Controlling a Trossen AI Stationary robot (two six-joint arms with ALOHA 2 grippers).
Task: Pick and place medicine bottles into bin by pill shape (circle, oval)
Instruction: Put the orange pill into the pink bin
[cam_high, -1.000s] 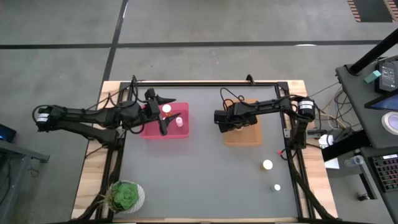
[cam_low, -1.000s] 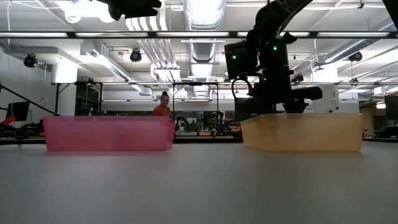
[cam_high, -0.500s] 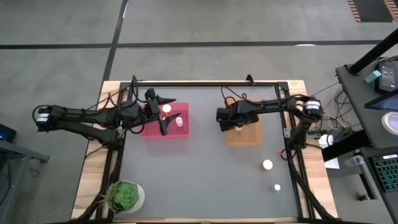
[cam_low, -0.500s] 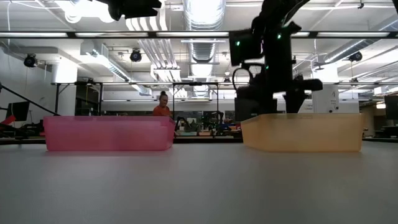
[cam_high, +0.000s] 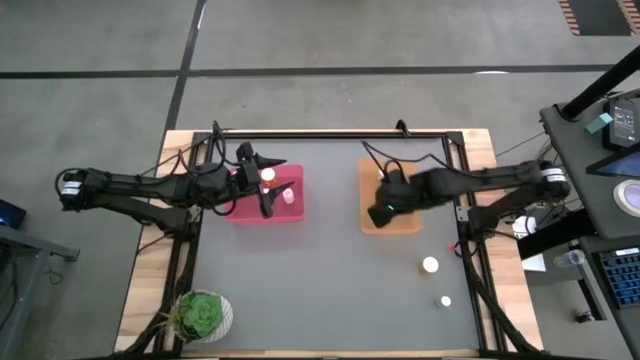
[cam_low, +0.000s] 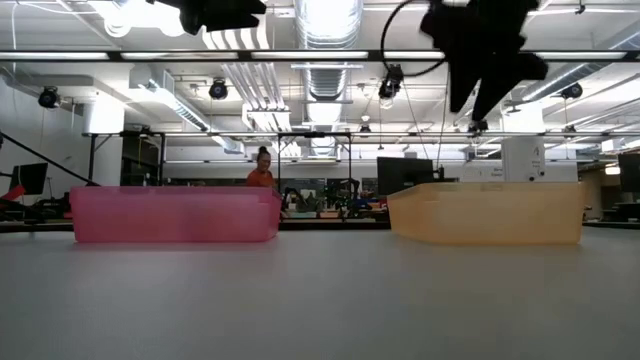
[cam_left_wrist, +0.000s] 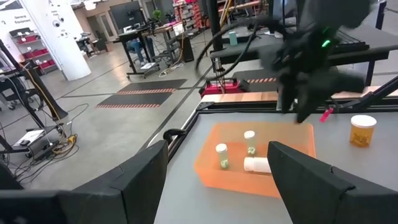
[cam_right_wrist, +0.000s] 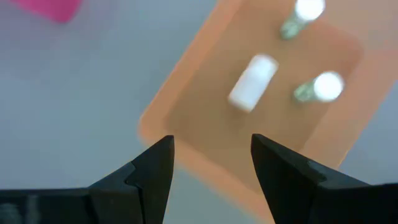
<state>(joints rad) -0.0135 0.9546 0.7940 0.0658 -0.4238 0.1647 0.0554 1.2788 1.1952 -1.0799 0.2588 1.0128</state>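
Sitting inside the orange bin are three pale medicine bottles, two upright and one on its side. Two more bottles are standing in the pink bin, and two others are resting on the bare grey worktop near its right front corner. A potted plant is occupying the left front corner.

Hovering above the orange bin's front left edge is the right gripper, its fingers spread apart and holding nothing. The left gripper is hanging over the pink bin, fingers also parted and empty.

Stretching between and in front of the two bins is a wide open patch of worktop. A dark rail is running along the far edge. Beyond it, a workshop with ceiling ducts and a person in orange is showing.
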